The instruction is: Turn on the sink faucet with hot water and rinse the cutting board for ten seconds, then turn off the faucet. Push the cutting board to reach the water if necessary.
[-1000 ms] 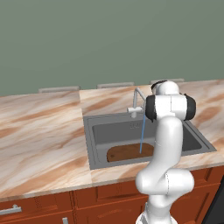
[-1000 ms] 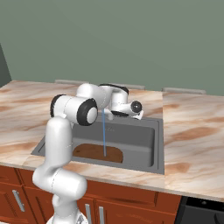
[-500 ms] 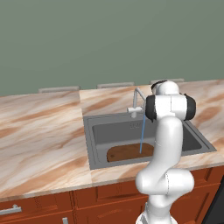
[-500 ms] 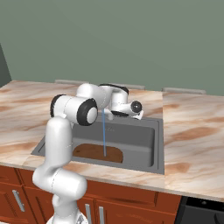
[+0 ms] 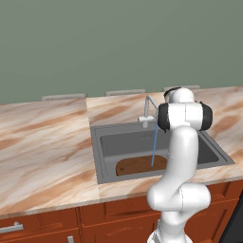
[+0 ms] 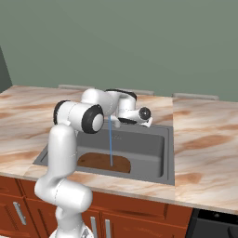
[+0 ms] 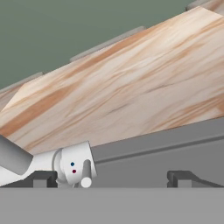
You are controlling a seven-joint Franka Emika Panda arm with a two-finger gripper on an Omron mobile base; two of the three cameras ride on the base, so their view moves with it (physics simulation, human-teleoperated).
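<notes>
The water [image 5: 154, 144] is seen falling as a thin blue stream from the sink faucet [image 5: 148, 112] onto the cutting board [image 5: 140, 165], which lies flat on the floor of the sink [image 5: 106, 153] toward its front edge. The end effector [image 7: 111, 177] is held with its fingers set wide apart and nothing between them, just beside the faucet body at the sink's back rim, above the marbled surface [image 5: 42, 147].

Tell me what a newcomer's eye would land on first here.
The thin blue water falling from the sink faucet onto the cutting board at the front of the sink. Next, the white arm bent over the basin, its jaws open beside the faucet's handle.
</notes>
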